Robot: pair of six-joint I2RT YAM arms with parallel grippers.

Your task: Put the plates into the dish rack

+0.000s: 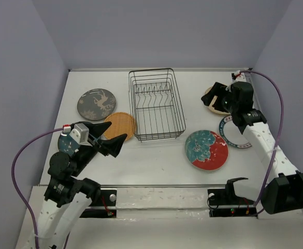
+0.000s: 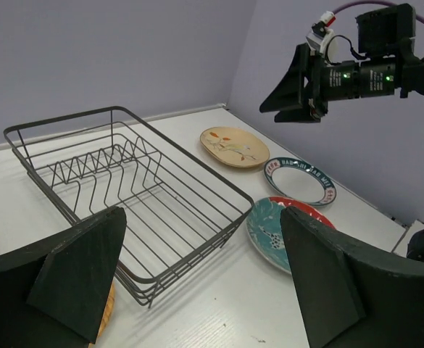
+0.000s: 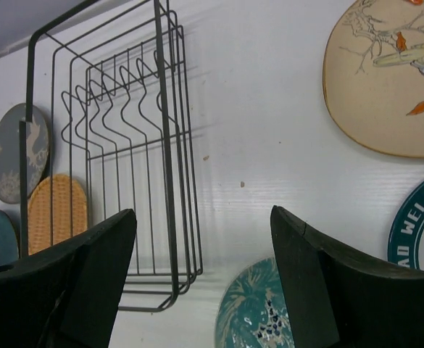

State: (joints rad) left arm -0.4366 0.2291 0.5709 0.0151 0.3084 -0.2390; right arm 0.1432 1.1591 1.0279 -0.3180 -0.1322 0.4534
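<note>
Left gripper (image 1: 117,130) up front, fingers wide, nothing held, hovering by orange plate (image 1: 121,126) at 8 o'clock of dish rack (image 1: 133,106). Likely first grab. Right gripper (image 1: 209,96) also spread, empty, over tan plate (image 2: 233,145) at 3 o'clock. No plates racked yet, all flat on table, three per arm I'd guess.

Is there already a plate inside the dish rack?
No, the dish rack holds no plate; the top view shows only its bare wires.
</note>
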